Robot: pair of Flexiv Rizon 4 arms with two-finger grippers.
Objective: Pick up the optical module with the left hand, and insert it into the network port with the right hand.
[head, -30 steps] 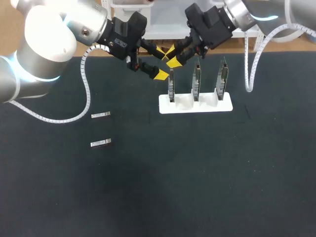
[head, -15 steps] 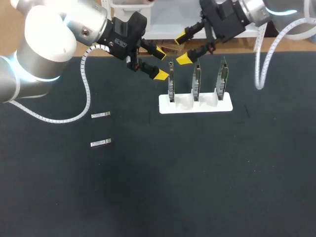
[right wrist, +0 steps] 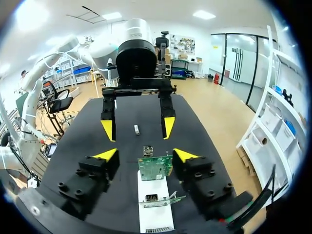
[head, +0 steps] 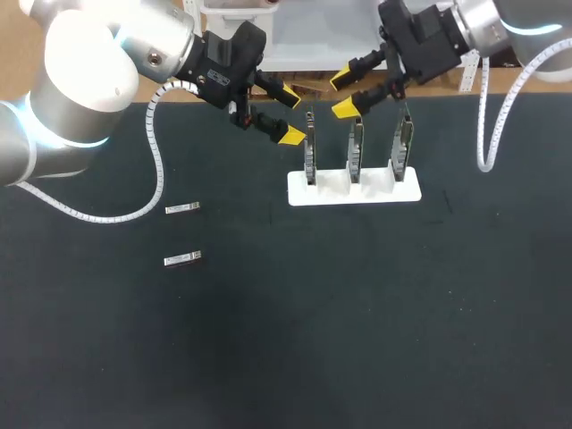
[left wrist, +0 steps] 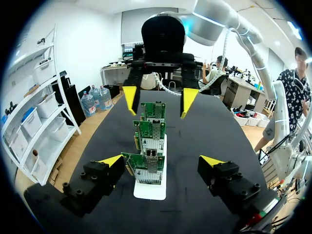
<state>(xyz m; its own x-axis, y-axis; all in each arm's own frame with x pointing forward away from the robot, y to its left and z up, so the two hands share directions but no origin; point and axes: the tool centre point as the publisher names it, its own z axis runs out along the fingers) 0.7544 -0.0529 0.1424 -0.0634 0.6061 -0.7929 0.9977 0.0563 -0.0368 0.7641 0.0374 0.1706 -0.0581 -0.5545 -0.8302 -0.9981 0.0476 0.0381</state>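
Observation:
Two small silver optical modules lie on the dark mat at the left, one [head: 182, 208] behind the other [head: 182, 259]; one module [right wrist: 137, 129] also shows far ahead in the right wrist view. Three upright network cards, left [head: 310, 152], middle [head: 356, 147] and right [head: 402, 143], stand in a white stand [head: 353, 191]. My left gripper [head: 290, 113] hangs open and empty just left of the left card [left wrist: 146, 168]. My right gripper [head: 344, 94] hovers open and empty above and behind the middle card. The two grippers face each other along the row of cards, left [left wrist: 162, 161] and right [right wrist: 145, 155].
The stand [left wrist: 148, 191] sits near the mat's far edge, with brown floor beyond it. Cables trail from both arms: the left arm's white hose [head: 159, 170] dips over the mat, the right arm's [head: 487, 116] hangs at the far right. Bare mat [head: 357, 322] fills the front.
My right gripper has drawn back from the left card, moving right and away from my left gripper, with its fingers spread wider. The left arm, modules and cards have not moved.

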